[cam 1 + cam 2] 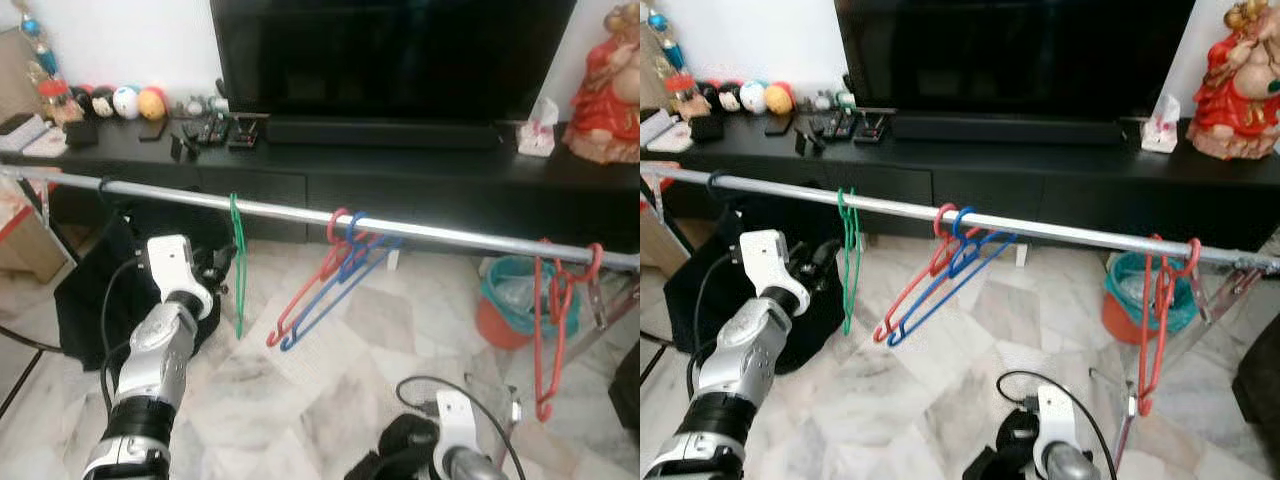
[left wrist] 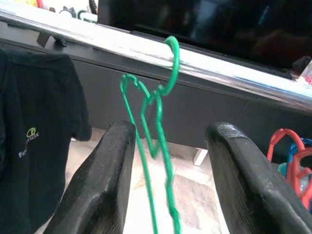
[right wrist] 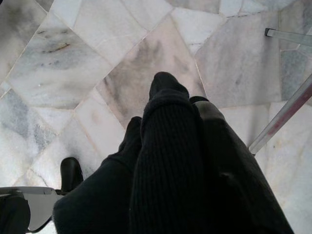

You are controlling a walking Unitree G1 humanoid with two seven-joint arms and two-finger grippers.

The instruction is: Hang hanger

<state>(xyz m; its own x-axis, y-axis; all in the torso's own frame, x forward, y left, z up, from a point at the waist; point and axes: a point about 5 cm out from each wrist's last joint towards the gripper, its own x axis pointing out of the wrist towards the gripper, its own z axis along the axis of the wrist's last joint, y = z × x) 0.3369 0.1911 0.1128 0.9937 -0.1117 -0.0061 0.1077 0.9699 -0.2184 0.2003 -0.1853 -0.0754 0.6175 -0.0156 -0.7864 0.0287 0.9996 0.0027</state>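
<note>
Hanging on the rail (image 2: 229, 73), green hanger (image 2: 156, 126) between parted left gripper (image 2: 168, 170)

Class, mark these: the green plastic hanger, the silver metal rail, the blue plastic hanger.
Green plastic hanger (image 2: 171, 68), left wrist view, on its hook.
Silver metal rail (image 1: 450, 232), left eye view, mid-span.
Blue plastic hanger (image 1: 945, 290), right eye view, lower arm.

A green hanger (image 2: 157, 146) hangs between the left end effector's (image 2: 168, 185) black fingers (image 2: 105, 180). The rail (image 1: 420, 230) is silver, with red (image 1: 305, 285) and blue hangers (image 1: 335, 295) beyond. The floor (image 3: 73, 63) is grey-veined marble.
</note>
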